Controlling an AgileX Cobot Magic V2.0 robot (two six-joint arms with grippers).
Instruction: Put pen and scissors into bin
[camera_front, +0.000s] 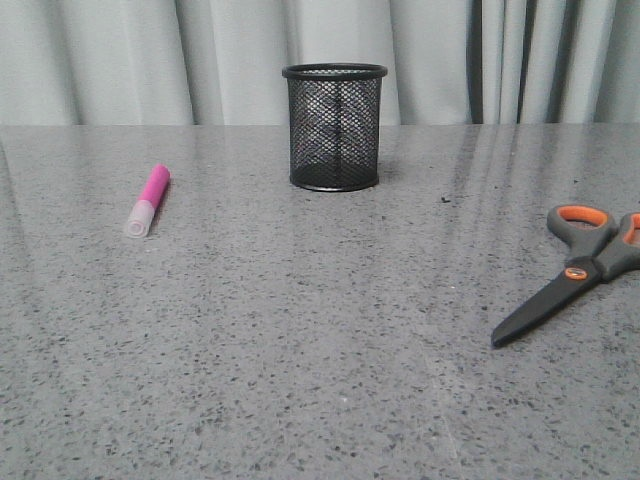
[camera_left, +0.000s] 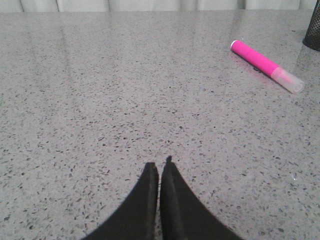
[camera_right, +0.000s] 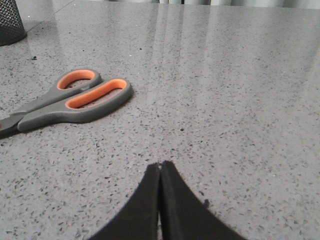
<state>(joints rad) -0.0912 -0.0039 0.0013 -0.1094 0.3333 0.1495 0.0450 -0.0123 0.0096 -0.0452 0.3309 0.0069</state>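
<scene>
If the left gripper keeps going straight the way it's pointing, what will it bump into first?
Probably nothing but bare table. The left gripper is shut and points across open tabletop. The pen lies well off to one side of that line, and so does the bin. Depth is hard to judge.

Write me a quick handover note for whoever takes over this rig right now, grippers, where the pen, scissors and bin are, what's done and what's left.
Left gripper: shut, empty, above bare table, apart from the pen.
Right gripper: shut, empty, apart from the scissors.
Pen: lying flat on the table's left side, cap toward the robot.
Scissors: lying flat at the right edge of the front view, blades closed, tips pointing toward the robot.
Bin: upright at the back centre; nothing is visibly sticking out of it.
Done: nothing yet.
Left: pick up the pen and the scissors and put both in the bin.
</scene>
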